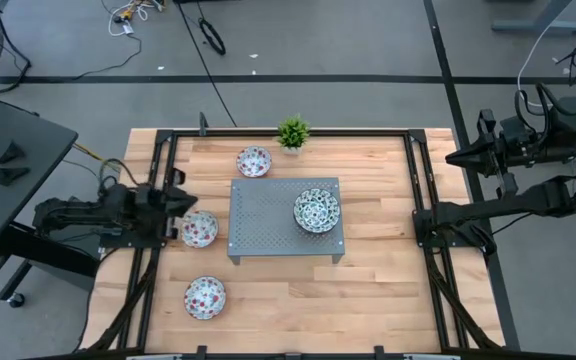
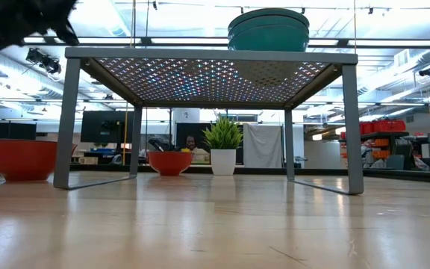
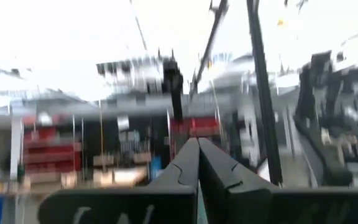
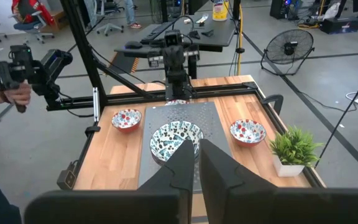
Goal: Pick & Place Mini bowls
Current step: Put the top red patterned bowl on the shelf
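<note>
The red-spotted bowl, judged brittle and slick, is best gripped at its rim; both pincers are seen closed, empty.

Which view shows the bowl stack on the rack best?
High view: the stack shows whole from above, dark pattern visible, on the right part of the rack. Right wrist view shows it partly behind that arm's fingers. Low view shows only its teal sides over the rack top. Left wrist view doesn't show it.
</note>
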Motion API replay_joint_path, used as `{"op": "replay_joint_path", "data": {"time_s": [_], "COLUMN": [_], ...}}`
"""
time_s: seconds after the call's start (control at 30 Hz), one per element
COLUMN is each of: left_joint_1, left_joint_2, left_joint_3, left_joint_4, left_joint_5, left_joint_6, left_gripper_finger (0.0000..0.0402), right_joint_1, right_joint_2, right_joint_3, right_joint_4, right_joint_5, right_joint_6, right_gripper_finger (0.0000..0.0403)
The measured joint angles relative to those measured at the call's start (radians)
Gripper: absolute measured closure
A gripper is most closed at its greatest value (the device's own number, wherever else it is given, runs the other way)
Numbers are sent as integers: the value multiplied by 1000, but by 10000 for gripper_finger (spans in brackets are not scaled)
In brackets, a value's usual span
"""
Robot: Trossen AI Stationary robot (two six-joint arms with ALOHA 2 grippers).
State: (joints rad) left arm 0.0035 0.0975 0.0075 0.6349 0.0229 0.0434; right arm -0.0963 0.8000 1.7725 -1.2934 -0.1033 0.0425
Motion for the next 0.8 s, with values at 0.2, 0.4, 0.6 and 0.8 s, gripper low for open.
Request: {"op": "replay_joint_path", "data": {"time_s": [0.2, 0.4, 0.6, 0.8], "left_joint_1": [0, 0, 0, 0], "left_joint_2": [0, 0, 0, 35], "left_joint_3": [0, 71, 226, 436], "left_joint_4": [191, 246, 181, -154], "left_joint_5": [19, 42, 80, 79], "left_joint_6": [2, 44, 58, 58], "left_gripper_finger": [399, 400, 400, 401], "right_joint_1": [0, 0, 0, 0], "right_joint_2": [0, 0, 0, 0], "right_joint_3": [0, 0, 0, 0], "right_joint_4": [0, 0, 0, 0], "right_joint_5": [0, 0, 0, 0], "right_joint_6": [0, 0, 0, 0], "right_gripper_finger": [373, 373, 373, 373]}}
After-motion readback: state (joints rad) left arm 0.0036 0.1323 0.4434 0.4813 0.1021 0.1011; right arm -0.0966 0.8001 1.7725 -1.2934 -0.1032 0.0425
